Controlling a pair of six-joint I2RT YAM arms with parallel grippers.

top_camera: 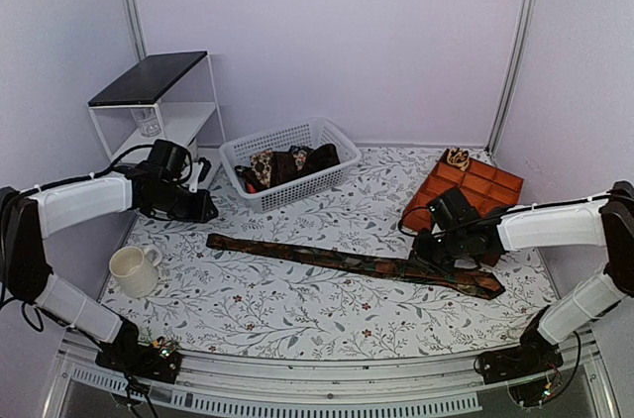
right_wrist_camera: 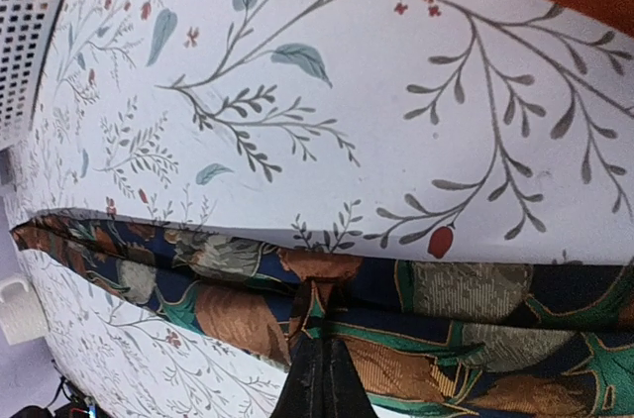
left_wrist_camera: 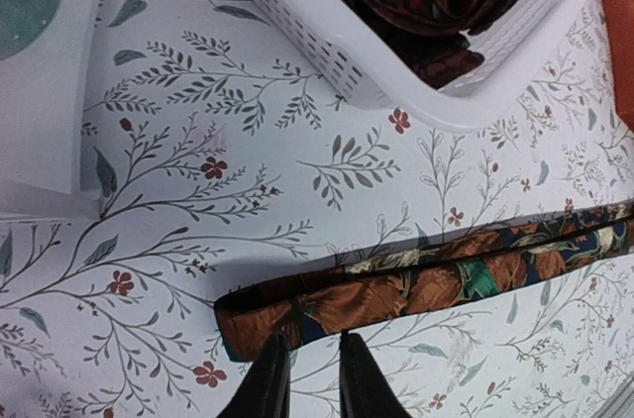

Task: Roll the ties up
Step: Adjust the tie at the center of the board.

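Across the table (top_camera: 297, 324), 1 tie (top_camera: 347, 261) lay with its long axis left to right. The right gripper (right_wrist_camera: 319, 337), closed, pinched the wide end. The left gripper (left_wrist_camera: 309, 341), fingers slightly parted and empty, hung just beside the narrow end.

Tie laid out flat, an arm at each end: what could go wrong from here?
The right gripper is shut on a small pucker of the tie; a pull could slip it free or drag the strip askew. The left gripper hangs near the narrow end with jaws barely apart, so it may catch only one edge and start a loose, crooked roll.
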